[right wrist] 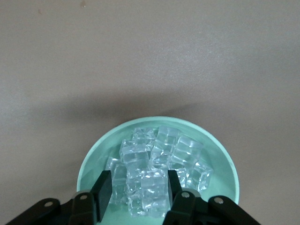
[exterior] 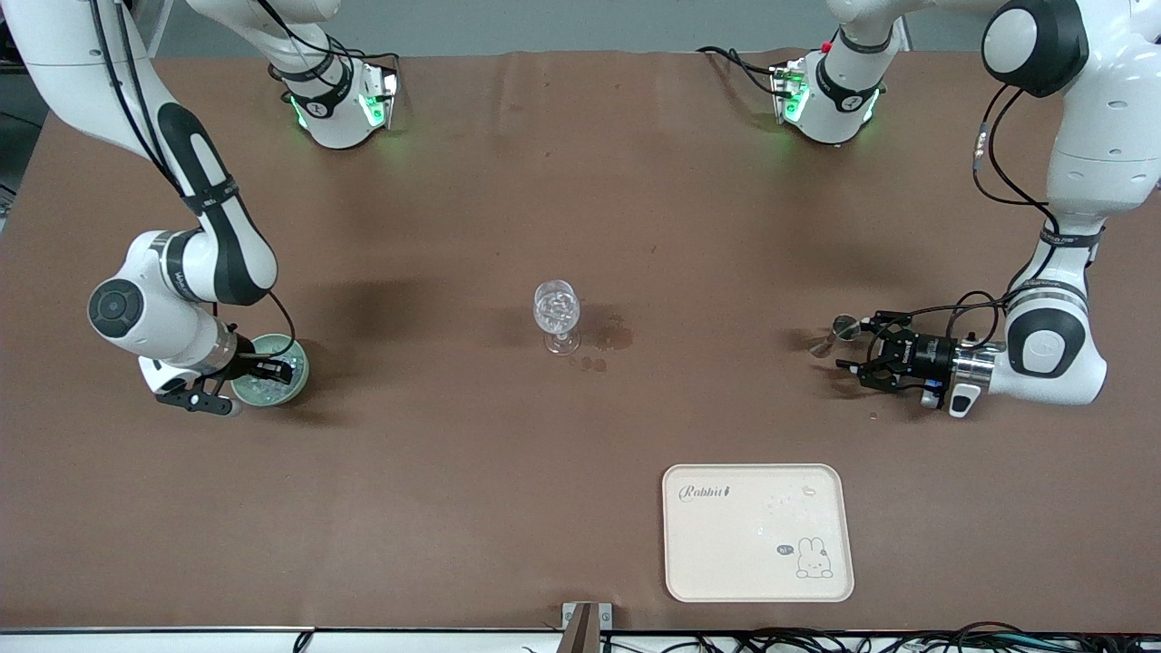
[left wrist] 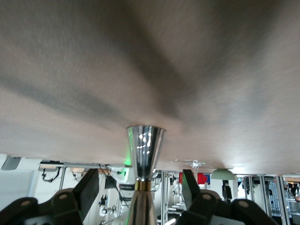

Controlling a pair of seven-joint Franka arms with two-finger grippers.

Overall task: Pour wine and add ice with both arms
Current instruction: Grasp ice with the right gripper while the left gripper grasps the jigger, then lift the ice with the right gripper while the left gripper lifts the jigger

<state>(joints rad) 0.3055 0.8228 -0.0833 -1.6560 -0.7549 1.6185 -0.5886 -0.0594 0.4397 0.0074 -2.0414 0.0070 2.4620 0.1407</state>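
A clear stemmed glass (exterior: 556, 315) stands mid-table with glistening lumps inside. No wine is in view. At the right arm's end, a green bowl (exterior: 302, 376) (right wrist: 93, 154) holds several ice lumps (right wrist: 161, 154). My right gripper (exterior: 272, 368) (right wrist: 138, 190) is down in the bowl, open, its fingers (right wrist: 103, 192) straddling a couple of ice lumps. At the left arm's end, my left gripper (exterior: 851, 343) (left wrist: 140, 187) lies low and level, open around a steel jigger (exterior: 836, 333) (left wrist: 145, 143) standing on the table. A gap shows at each finger (left wrist: 86, 190).
A cream tray (exterior: 717, 562) with a rabbit drawing lies near the front edge, toward the left arm's end. Dark wet spots (exterior: 609, 341) mark the brown table beside the glass foot. Both arm bases stand along the table edge farthest from the front camera.
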